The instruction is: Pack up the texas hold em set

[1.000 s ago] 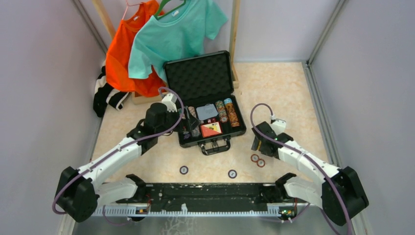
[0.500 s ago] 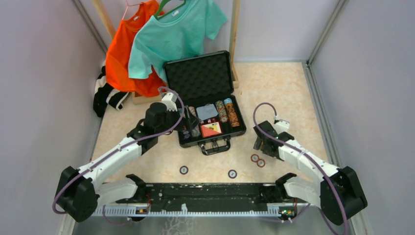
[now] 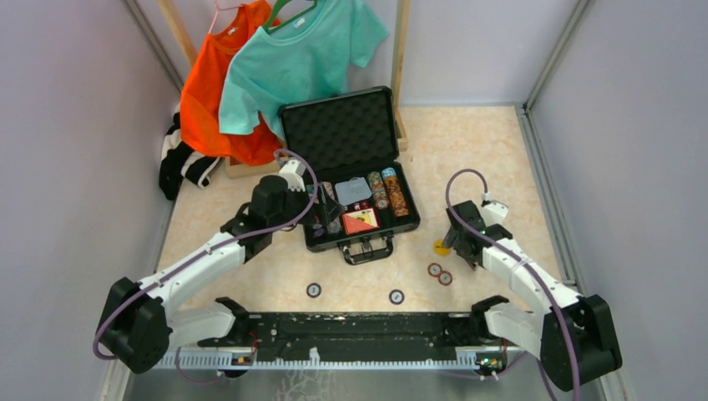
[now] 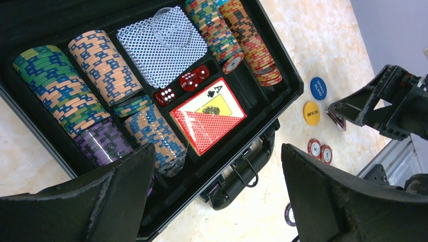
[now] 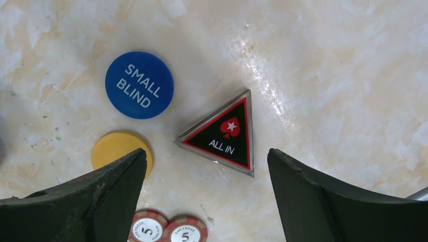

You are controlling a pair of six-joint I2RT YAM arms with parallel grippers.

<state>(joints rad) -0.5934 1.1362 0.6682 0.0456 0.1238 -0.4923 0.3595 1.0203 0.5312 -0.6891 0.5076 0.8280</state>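
Rounding up strays: my right gripper point(image 5: 207, 152) is wide open with the ALL IN marker point(image 5: 224, 135) right under it, so I reckon next it's drop and pinch; left gripper point(image 4: 217, 149) is open too, empty.

Black hard briefcase point(image 3: 338, 129) open, foam-lined lid upright. Inside: rows of multicoloured poker chips point(image 4: 103, 65), red-orange card box point(image 4: 208, 122), red dice point(image 4: 194, 79). Outside, lying flat to its right: round blue SMALL BLIND button point(image 5: 139, 84), round yellow button point(image 5: 121, 151), black triangular ALL IN marker point(image 5: 224, 133), two red chips point(image 5: 149, 228).
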